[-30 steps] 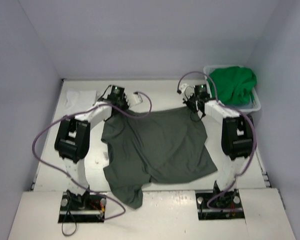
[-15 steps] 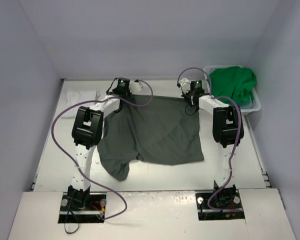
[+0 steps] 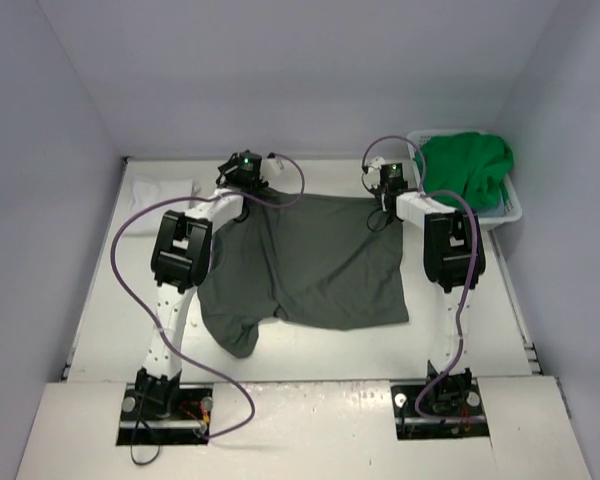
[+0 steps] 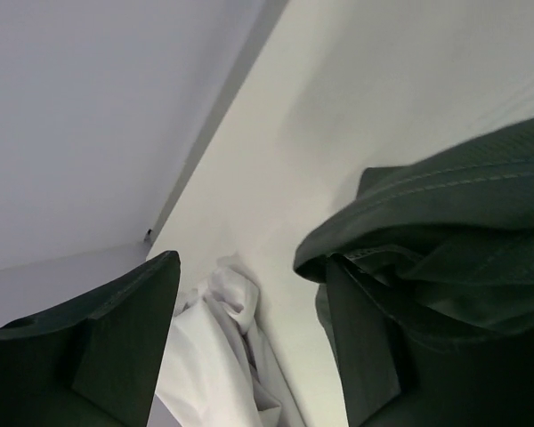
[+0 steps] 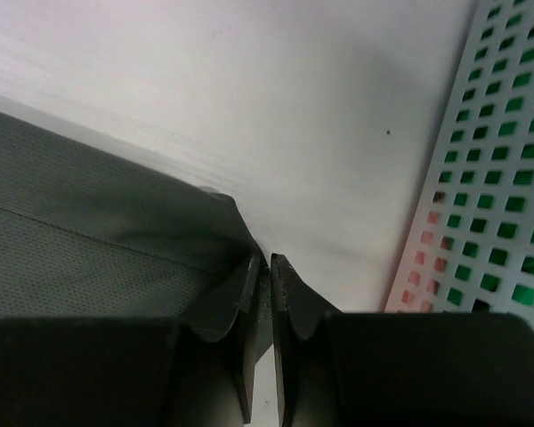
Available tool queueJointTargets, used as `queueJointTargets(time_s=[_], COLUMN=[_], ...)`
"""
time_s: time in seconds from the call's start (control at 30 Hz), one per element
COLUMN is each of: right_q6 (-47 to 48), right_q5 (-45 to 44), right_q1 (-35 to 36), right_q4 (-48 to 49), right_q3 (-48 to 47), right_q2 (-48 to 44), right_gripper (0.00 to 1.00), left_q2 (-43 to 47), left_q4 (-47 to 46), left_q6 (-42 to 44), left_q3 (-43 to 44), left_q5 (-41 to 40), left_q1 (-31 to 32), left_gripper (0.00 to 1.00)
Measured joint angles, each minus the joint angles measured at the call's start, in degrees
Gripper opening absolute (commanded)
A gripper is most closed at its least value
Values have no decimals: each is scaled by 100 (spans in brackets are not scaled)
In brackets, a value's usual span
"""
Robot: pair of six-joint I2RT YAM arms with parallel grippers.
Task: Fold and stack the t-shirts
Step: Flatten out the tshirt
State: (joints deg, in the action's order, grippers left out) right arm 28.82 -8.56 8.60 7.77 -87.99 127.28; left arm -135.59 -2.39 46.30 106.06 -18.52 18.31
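Your dark grey shirt (image 3: 315,265) lies spread over the middle of the table (image 3: 310,350). Its top edge runs between the two wrists and one sleeve trails toward the lower left. Bare table shows below the shirt and down both sides. Above it there is only a narrow strip before the back wall (image 3: 280,80).

At upper right the basket (image 3: 513,208) with the green shirt (image 3: 467,168) sits just beside the right wrist. At upper left the white shirt (image 3: 160,190) lies near the left wrist.

Both arms reach far out, elbows raised over the shirt's side edges and wrists down at its top corners. The overhead view hides the fingers.

The left wrist view shows the left gripper (image 4: 254,262) spread wide with nothing between its fingers. The grey shirt's hem bunches against the finger on the right of that frame. The white shirt sits low in the gap, lying on the table beyond.

The right wrist view shows the right gripper (image 5: 269,262) drawn narrow, a thin slit between the tips. The grey shirt's corner runs right up to them, but you cannot tell whether the cloth is pinched. The basket's perforated wall fills the right of that frame.
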Motion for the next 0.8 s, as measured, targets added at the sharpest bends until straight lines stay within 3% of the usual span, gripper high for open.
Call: queueJointTargets(time_s=[0.27,0.6,0.7,0.77,0.8], right_q6=[-247,-361,-369,-352,-332], right_q5=[-264,160,584,911,1102], right_q1=[0,216,452,654,761], right_q4=[83,-177,-538,-782,-933], right_q3=[592,1370,1462,1513,1541], right_q2=[-614,-2382,-2660,-2712,-2712], right_gripper=[5,0,0,0,0], left_q2=[251,2752,3471,3779,3888], left_q4=[-68,533,800,946,1019], left_q6=[-28,-833,-1161,-1360,-1432], left_q3=[-214,-2031,-2612,-2994,-3176], left_q5=[-192,98,431,695,841], left_q1=[0,0,0,0,0], left_gripper=[61,60,47,29,25])
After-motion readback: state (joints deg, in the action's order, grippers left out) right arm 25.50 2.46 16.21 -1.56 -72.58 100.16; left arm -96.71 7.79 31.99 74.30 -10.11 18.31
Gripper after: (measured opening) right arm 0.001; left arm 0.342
